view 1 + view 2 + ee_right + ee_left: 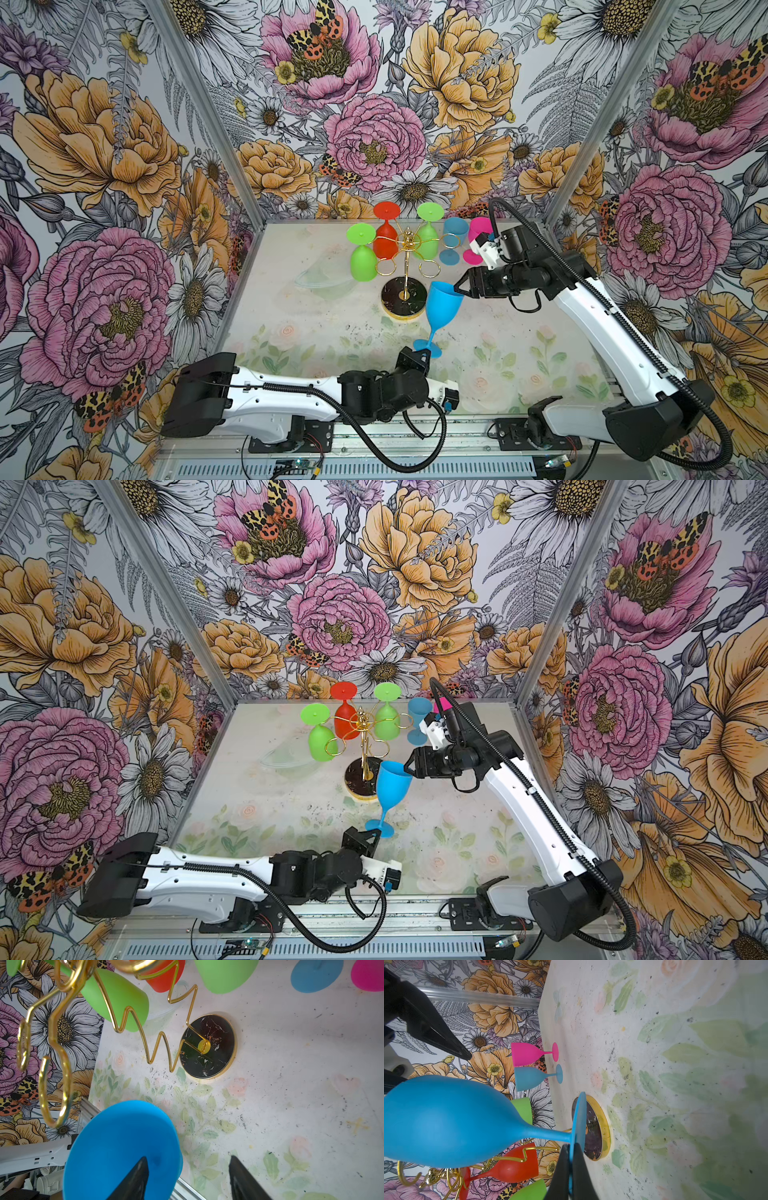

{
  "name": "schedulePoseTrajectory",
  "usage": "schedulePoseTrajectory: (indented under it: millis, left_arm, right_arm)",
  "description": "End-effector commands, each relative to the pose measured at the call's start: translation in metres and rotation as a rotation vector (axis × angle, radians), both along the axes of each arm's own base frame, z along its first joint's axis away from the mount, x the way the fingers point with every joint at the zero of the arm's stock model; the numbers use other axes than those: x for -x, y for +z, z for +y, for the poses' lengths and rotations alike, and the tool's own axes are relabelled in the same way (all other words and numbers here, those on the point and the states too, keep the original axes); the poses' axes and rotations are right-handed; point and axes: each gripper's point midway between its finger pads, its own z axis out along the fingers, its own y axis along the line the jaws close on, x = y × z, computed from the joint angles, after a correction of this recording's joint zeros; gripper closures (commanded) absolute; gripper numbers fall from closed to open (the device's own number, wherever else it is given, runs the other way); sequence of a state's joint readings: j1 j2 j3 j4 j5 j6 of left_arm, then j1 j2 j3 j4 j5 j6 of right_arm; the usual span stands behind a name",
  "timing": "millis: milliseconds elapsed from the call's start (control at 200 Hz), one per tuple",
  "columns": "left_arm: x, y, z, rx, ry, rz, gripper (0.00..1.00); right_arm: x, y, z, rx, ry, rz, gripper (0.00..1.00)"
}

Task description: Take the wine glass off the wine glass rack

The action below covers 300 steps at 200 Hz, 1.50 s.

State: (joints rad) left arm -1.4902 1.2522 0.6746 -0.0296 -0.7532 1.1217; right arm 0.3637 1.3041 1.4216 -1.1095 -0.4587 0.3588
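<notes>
At the near edge of the worktop (316, 328): left hand (422, 356) clamped tight on the foot of the blue wine glass (442, 305). The glass is off the rack, bowl up and foot down, just in front of the rack base (397, 297) and a little to its right. The foot is clear of the worktop.

Next back: right hand (188, 1157) at the glass's rim, jaws standing apart. One finger (135, 1178) crosses the bowl, the other sits clear beside it. No clamp on the glass.

Behind: wine glass rack (406, 253) upright. Three glasses hang upside down from its loops: near green glass (362, 262), red glass (385, 245), far green glass (428, 243).

Farthest, right of the rack: pale blue glass (455, 230) and pink glass (478, 232), upright, side by side on the worktop.
</notes>
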Motion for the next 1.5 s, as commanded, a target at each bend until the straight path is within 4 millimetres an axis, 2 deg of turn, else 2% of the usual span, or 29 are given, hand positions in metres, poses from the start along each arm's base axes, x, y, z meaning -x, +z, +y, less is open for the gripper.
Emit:
schedulePoseTrajectory:
  millis: [0, 290, 575, 871, 1201, 1311, 1496]
  left_arm:
    - [-0.007, 0.012, -0.002, 0.042, 0.036, -0.073, 1.0]
    - [-0.015, 0.007, -0.003, 0.024, 0.081, -0.141, 1.0]
    - [-0.018, 0.01, -0.001, 0.026, 0.1, -0.181, 1.0]
    - [-0.019, 0.007, 0.0, 0.019, 0.103, -0.181, 1.0]
    - [-0.017, -0.003, 0.003, 0.027, 0.095, -0.155, 0.84]
    - [-0.016, -0.004, 0.003, 0.031, 0.098, -0.149, 0.74]
    - [-0.015, -0.005, 0.003, 0.064, 0.107, -0.123, 0.61]
  right_arm:
    - [0.001, 0.006, 0.007, -0.028, 0.017, -0.005, 0.43]
    - [0.006, 0.005, 0.011, -0.053, 0.028, 0.024, 0.65]
    - [0.011, -0.002, 0.016, -0.067, 0.057, 0.056, 0.75]
    - [0.011, 0.001, 0.015, -0.063, 0.055, 0.04, 0.87]
    - [0.009, 0.003, 0.014, -0.053, 0.052, 0.026, 0.98]
    - [0.008, 0.002, 0.012, -0.043, 0.045, 0.018, 1.0]
    - [-0.005, 0.004, -0.005, 0.053, -0.023, -0.056, 1.0]
